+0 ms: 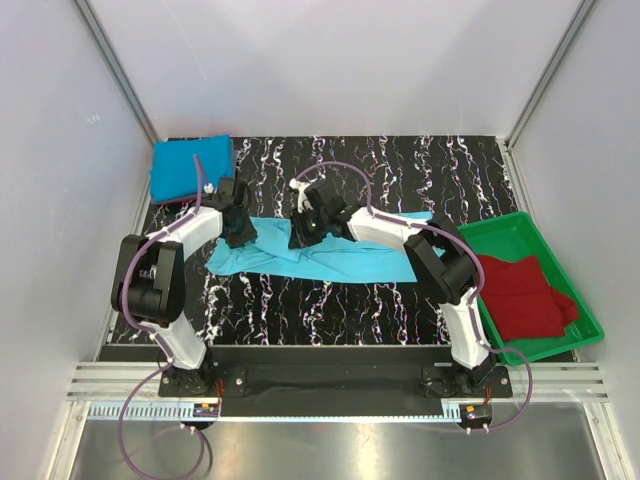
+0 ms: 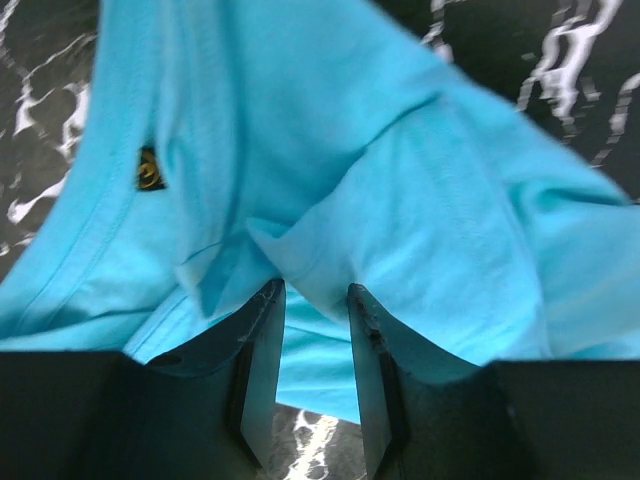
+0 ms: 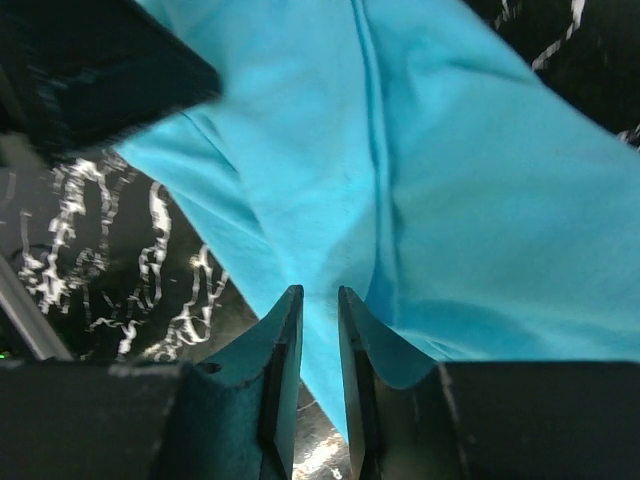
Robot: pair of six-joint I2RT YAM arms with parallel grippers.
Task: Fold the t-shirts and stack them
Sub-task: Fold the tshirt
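Overhead and wrist views of a black surface veined with white, marble-like streaks. A light turquoise t-shirt of soft matte knit lies across the middle of the surface as a long, uneven band running from the left side toward the right edge, its hems rippled and its left end pointed. The left end effector stands over the band's left end, and the right end effector over its far edge near the centre. In the left wrist view the dark, wedge-shaped fingers are parted by a narrow gap and clamp nothing; creased cloth and a small dark label lie beyond them. In the right wrist view the fingers stand slightly apart, also empty, above smooth cloth crossed by a stitched seam. A deeper blue t-shirt rests as a folded rectangle at the far left corner. A green plastic tray, shallow and rigid, sits at the right edge holding a crumpled dark red t-shirt.
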